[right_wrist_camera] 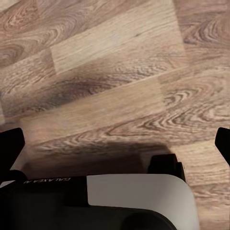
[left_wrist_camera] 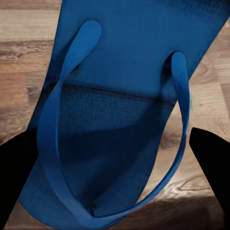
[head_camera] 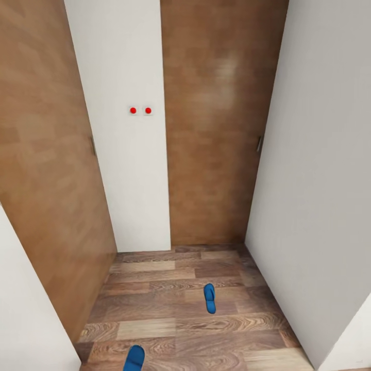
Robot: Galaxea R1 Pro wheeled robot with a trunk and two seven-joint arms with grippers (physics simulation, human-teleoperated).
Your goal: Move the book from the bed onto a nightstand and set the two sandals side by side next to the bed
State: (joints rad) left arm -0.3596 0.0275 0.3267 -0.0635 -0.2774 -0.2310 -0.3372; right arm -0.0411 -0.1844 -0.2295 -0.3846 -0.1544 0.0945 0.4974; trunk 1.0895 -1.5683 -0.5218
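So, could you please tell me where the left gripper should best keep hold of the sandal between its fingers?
Probably across the sandal sole's two long edges: it is already held off the floor, between the left gripper's fingers.

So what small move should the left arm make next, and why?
Probably keep the left gripper closed on the bright blue flip-flop and hold it up while carrying it. The left wrist view shows this sandal held between the dark fingers, above the brown wood-plank floor, already gripped.
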